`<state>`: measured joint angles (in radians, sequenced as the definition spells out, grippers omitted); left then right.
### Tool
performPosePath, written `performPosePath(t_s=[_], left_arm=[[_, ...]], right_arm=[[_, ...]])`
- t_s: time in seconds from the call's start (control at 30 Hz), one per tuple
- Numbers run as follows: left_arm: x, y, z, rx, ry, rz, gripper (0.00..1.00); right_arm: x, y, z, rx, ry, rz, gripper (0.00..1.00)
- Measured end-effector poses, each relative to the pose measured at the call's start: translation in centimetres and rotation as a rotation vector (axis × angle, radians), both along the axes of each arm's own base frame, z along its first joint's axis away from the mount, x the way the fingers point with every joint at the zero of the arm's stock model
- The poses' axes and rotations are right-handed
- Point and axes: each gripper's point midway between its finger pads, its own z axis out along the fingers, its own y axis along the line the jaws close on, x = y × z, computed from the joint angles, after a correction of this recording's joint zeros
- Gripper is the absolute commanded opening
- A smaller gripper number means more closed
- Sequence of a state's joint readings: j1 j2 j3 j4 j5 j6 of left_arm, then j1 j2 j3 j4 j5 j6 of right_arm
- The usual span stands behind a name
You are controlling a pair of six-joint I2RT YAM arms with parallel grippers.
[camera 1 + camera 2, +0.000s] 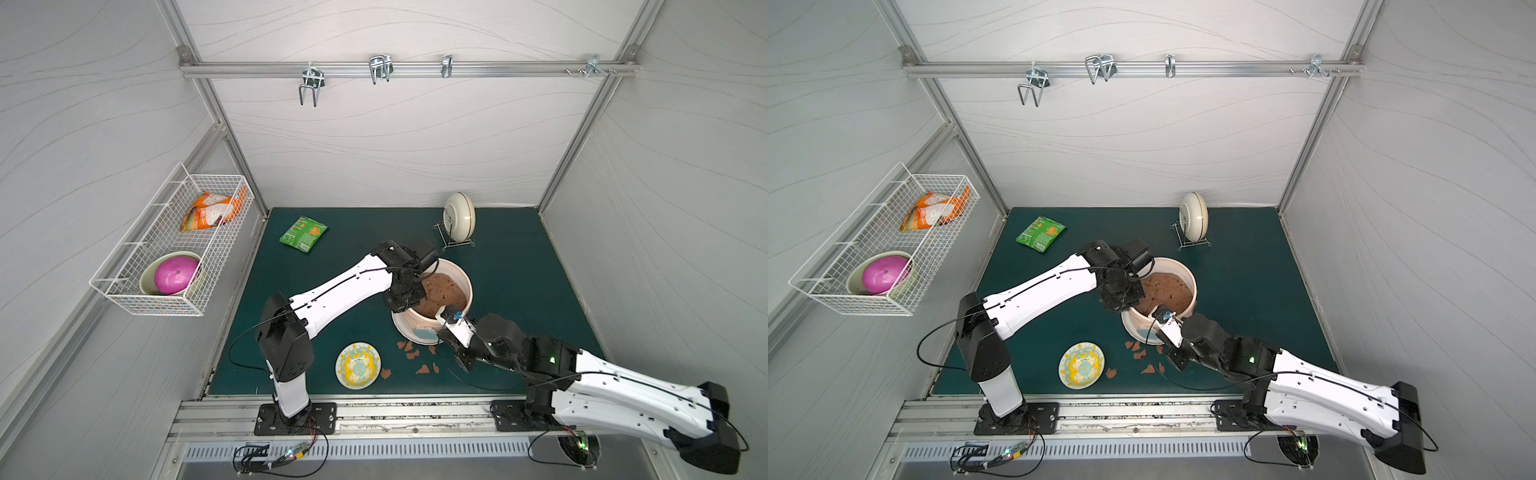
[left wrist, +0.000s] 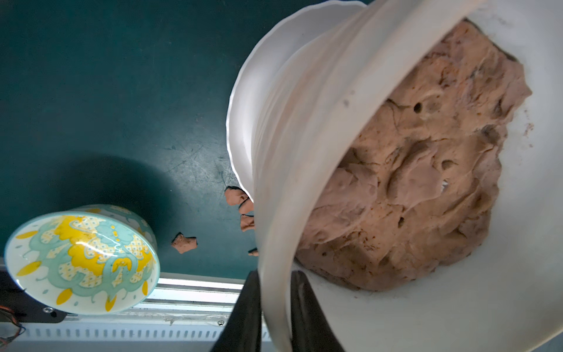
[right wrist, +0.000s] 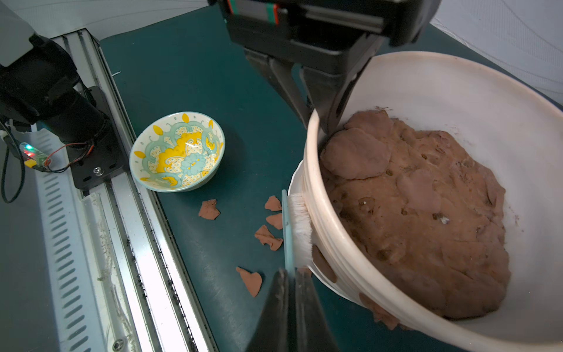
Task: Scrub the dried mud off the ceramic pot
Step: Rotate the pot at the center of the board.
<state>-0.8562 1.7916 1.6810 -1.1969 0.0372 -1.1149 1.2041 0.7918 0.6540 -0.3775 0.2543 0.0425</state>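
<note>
In both top views the ceramic pot (image 1: 467, 286) (image 1: 1190, 280) is seen right of centre on the mat (image 1: 332, 291), with its rim taken at nine o'clock by the left gripper (image 1: 405, 305) and dried mud (image 1: 411, 353) scattered at six o'clock. From the left wrist, the rim is seen pinched between the fingers (image 2: 249, 304), with soil (image 2: 411, 198) inside. From the right wrist, a brush (image 3: 300, 231) is seen clamped in the right gripper (image 3: 292, 274), its bristles pressed to the pot's side beside more dried mud stuck there.

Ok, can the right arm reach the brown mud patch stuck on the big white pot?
Probably yes: its blue white-bristled brush presses the ribbed pot wall right beside that patch, nothing between.
</note>
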Motion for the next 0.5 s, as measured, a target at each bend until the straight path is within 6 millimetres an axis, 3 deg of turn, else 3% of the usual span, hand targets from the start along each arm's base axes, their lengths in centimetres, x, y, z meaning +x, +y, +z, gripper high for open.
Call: performPosePath(t_s=[0.27, 0.5], left_arm=[[0.8, 0.3, 0.0, 0.021, -0.005, -0.062, 0.10], [1.3, 0.5, 0.0, 0.021, -0.013, -0.101, 0.10]], right_arm=[[0.7, 1.0, -0.5, -0.071, -0.073, -0.021, 0.00], [0.8, 0.2, -1.4, -0.118, -0.071, -0.055, 0.00]])
